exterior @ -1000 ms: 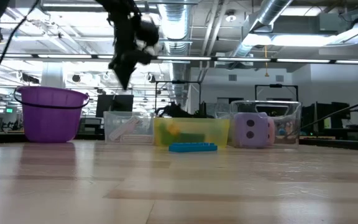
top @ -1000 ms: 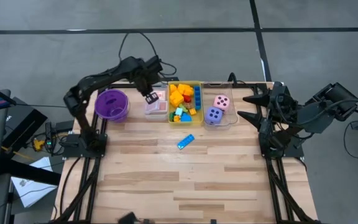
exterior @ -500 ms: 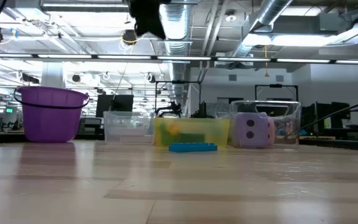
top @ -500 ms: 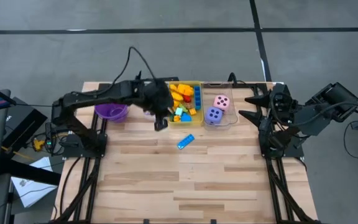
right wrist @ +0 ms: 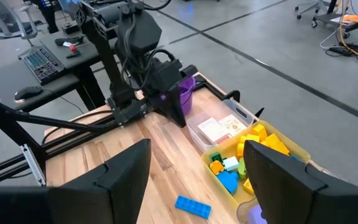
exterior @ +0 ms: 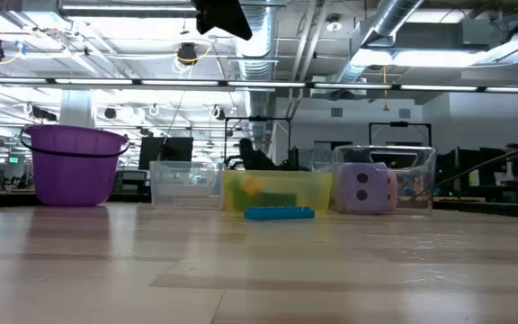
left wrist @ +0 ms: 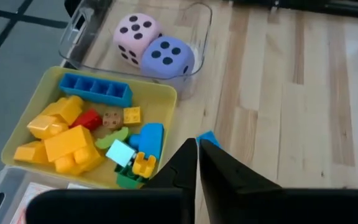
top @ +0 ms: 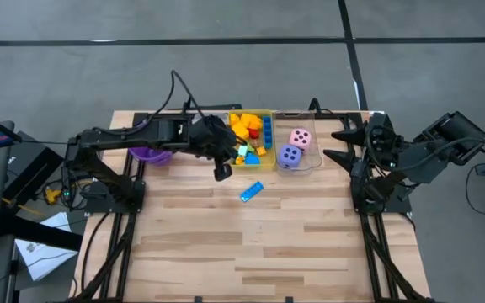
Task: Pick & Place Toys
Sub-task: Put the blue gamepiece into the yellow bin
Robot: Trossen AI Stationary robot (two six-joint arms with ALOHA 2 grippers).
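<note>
Lying alone on the wooden table, nearest the front edge, is a flat blue building block with a studded top, long and narrow, sitting at a slant just in front of the bins. Hovering above and beside it is the left gripper, its fingers pressed together and carrying nothing, pointing down near the front corner of the yellow bin. That bin is holding a heap of yellow and orange blocks, one long blue studded brick, a small red block, a green piece and light-blue pieces. Next to it, the clear bin is holding a purple die in front and a pink die behind, both with dark pips. The right gripper is waiting at the table's right edge, fingers spread apart and empty. Another clear bin with red-and-white playing cards and a purple round bucket are sitting further left.
</note>
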